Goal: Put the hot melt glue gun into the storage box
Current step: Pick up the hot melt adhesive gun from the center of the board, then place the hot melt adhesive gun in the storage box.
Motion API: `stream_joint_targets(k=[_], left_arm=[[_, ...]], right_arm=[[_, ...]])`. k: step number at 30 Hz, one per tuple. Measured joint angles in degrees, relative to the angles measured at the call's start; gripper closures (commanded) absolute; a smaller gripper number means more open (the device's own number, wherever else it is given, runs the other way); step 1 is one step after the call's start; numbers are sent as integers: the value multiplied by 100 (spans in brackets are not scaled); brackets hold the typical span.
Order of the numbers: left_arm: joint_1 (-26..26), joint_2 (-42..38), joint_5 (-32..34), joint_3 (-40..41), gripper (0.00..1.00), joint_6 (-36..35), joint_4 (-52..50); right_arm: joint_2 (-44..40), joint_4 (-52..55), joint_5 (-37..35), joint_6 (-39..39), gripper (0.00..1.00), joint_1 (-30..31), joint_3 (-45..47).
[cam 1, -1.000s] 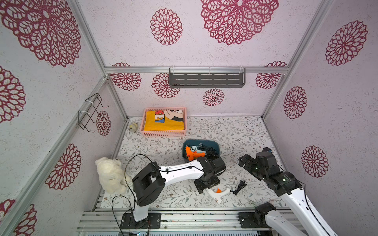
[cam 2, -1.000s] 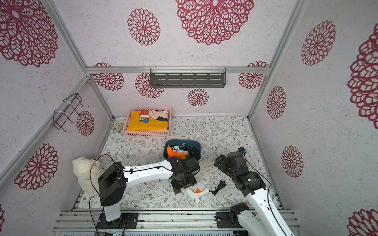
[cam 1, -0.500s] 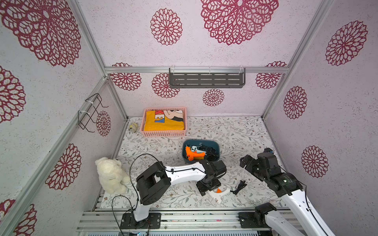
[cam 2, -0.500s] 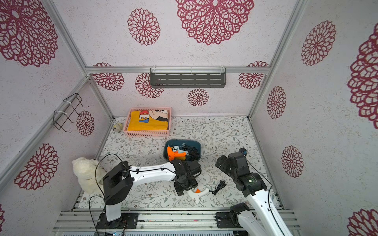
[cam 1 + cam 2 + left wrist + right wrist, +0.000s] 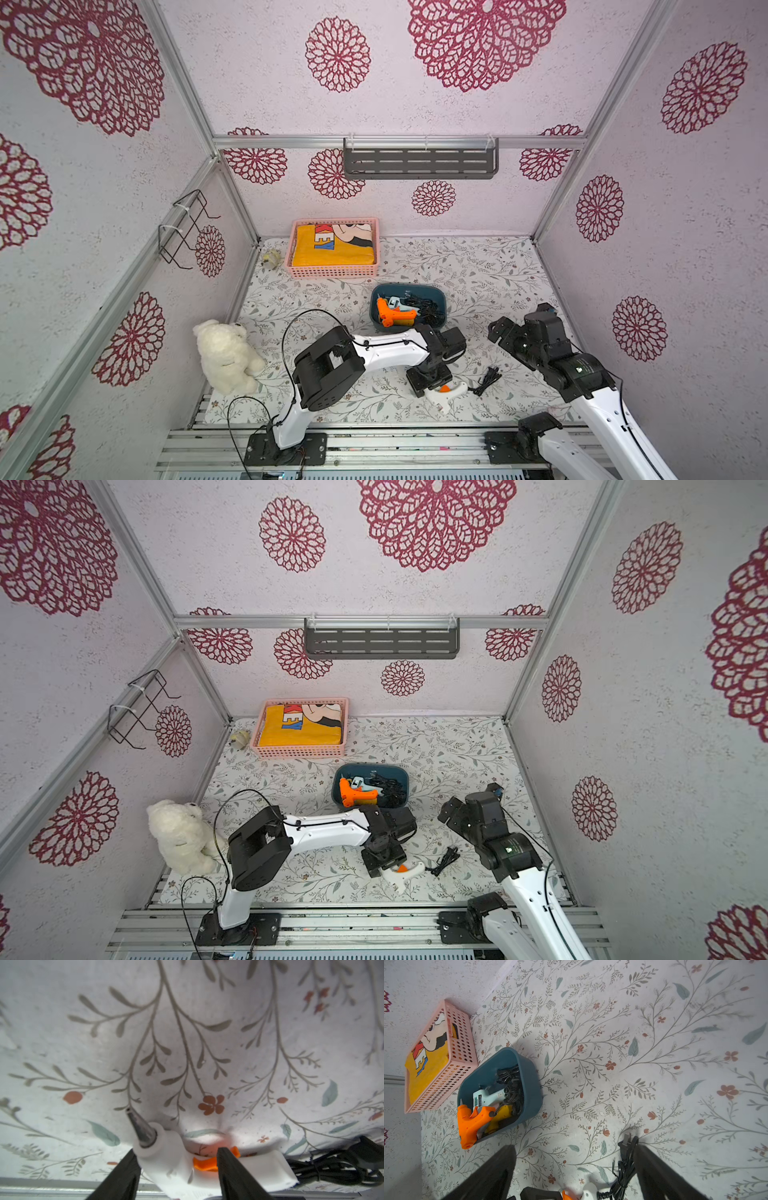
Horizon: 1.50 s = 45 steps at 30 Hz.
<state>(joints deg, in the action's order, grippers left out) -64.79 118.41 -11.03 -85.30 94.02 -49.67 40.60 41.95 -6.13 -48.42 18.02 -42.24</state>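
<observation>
A white hot melt glue gun point(image 5: 448, 392) point(image 5: 406, 872) with an orange trigger lies near the table's front edge, and its black cord point(image 5: 486, 380) is bundled to its right. My left gripper point(image 5: 432, 384) point(image 5: 176, 1151) is down over it. The jaws are open and straddle the body point(image 5: 166, 1159): one finger sits by the nozzle collar, the other in front of the trigger. The teal storage box point(image 5: 409, 286) point(image 5: 529, 1076) stands behind it and holds an orange gun point(image 5: 392, 316), a pale gun and black cords. My right gripper point(image 5: 498, 330) point(image 5: 575, 1147) hangs open and empty to the right.
A pink perforated basket point(image 5: 332, 272) with a yellow cloth stands at the back left. A white teddy bear point(image 5: 224, 357) sits at the front left by the wall. A grey shelf point(image 5: 419, 160) hangs on the back wall, a wire rack point(image 5: 183, 232) on the left wall.
My left gripper has come down and forward onto the white glue gun, and its jaws have narrowed around it. The right arm has barely shifted.
</observation>
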Motion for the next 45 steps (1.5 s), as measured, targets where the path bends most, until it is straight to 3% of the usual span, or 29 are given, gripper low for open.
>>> stream_joint_targets(k=[17,26,31,34,38,45], left_arm=[[-24,9,105,-125,78,-238,-323],[-151,-476,710,-1163,81,-785,-1967],[-63,-1021,1228,-2251,84,-1329,-3230],[201,-1132,1556,-3029,84,-1805,-3862],[960,-1102,2000,-3834,84,-2603,-4144],[2439,-750,2402,-4212,85,-4148,-4249]], right_arm=[[-138,20,35,87,4,-164,55],[-81,22,37,87,4,-186,24],[48,-79,35,90,4,-205,-48],[103,-144,35,90,4,-214,-87],[164,-264,44,92,4,-221,-94],[210,-433,199,175,6,-232,-94]])
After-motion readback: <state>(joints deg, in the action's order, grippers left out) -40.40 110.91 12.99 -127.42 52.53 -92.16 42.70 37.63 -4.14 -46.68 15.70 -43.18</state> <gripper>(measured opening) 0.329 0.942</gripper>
